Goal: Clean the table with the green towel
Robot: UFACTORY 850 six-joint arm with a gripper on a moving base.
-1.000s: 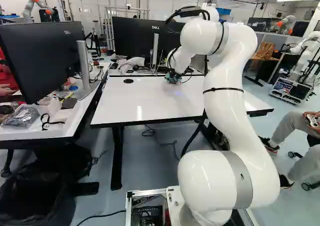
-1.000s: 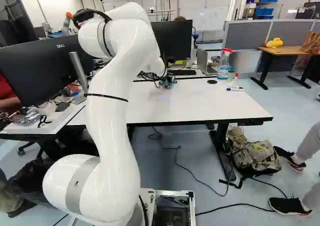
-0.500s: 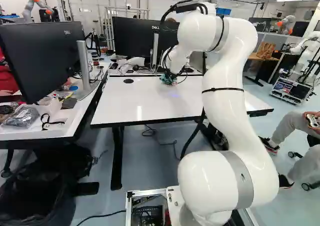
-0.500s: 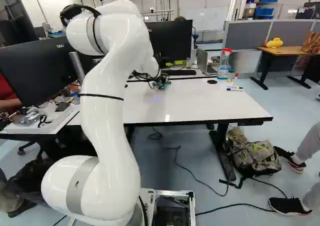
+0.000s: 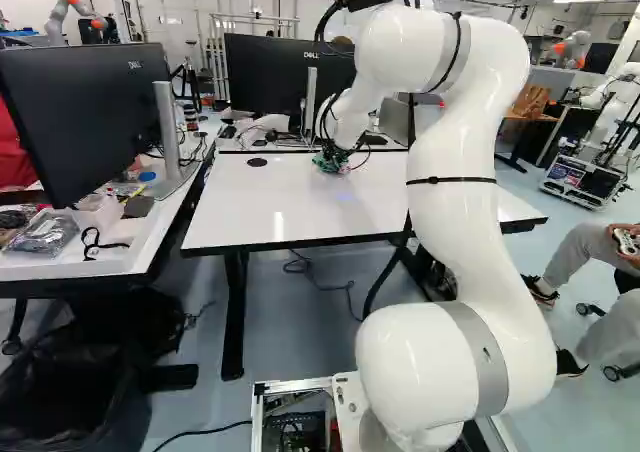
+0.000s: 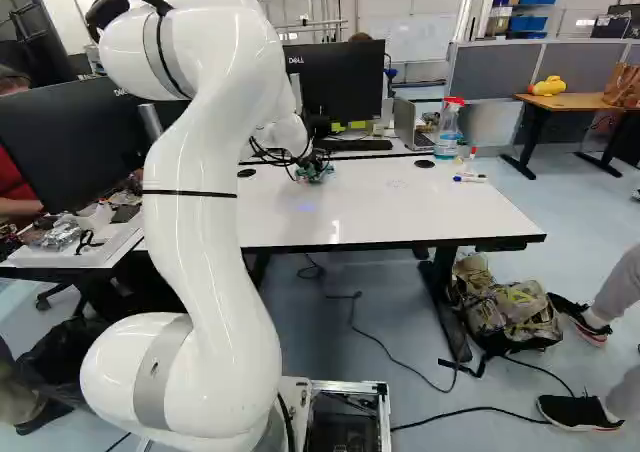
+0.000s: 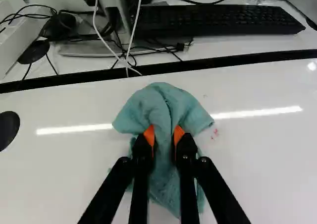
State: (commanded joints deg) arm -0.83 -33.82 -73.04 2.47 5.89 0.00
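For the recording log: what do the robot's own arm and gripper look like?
The arm is glossy white and rounded, with grey bands, thin black straps and black cables near its upper end. The gripper has two black fingers with orange pads.

Matt cloth towel (image 7: 188, 110), glossy tabletop (image 7: 262, 159)

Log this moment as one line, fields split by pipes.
claw: shut on green towel | towel: bunched on table | red marks: on table beside towel | keyboard: beyond table's far edge
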